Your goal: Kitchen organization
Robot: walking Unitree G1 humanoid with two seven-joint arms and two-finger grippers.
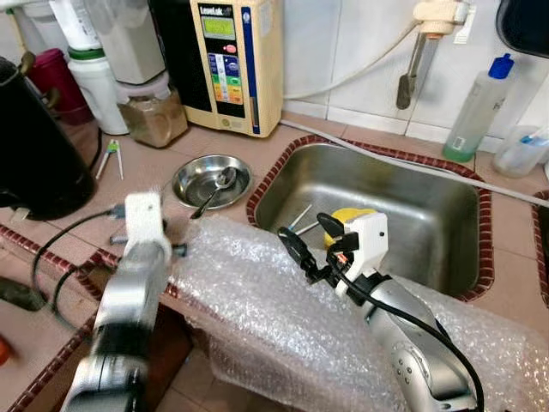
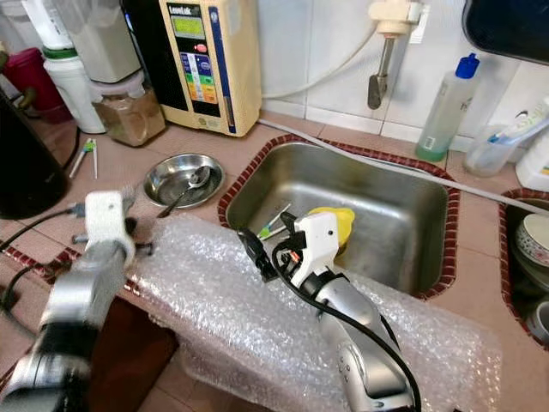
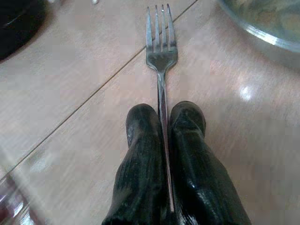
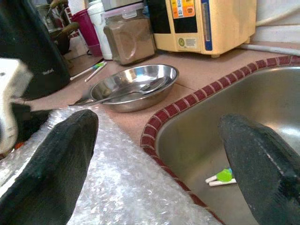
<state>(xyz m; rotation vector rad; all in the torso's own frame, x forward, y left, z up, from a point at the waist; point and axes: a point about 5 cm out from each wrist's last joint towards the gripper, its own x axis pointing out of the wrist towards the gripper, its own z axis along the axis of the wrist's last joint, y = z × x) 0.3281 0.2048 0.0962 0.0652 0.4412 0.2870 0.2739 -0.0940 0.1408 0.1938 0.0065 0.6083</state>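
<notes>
My left gripper (image 3: 161, 115) is shut on the handle of a steel fork (image 3: 161, 51), whose tines lie flat on the tan tiled counter. Its white wrist (image 1: 141, 215) sits left of a steel bowl (image 1: 212, 180) that has a spoon (image 4: 126, 91) in it. My right gripper (image 1: 310, 236) stands open with nothing between its fingers, over the front-left corner of the steel sink (image 1: 283, 176) and the edge of the bubble wrap (image 1: 257, 300). In the sink lie a yellow object (image 1: 352, 215) and a small green-and-white utensil (image 4: 220, 177).
A cream water machine (image 1: 227, 60), a jar (image 1: 154, 116) and a large black appliance (image 1: 34, 146) line the back and left of the counter. A green soap bottle (image 1: 476, 107) stands behind the sink. A green-handled tool (image 1: 110, 154) lies near the jar.
</notes>
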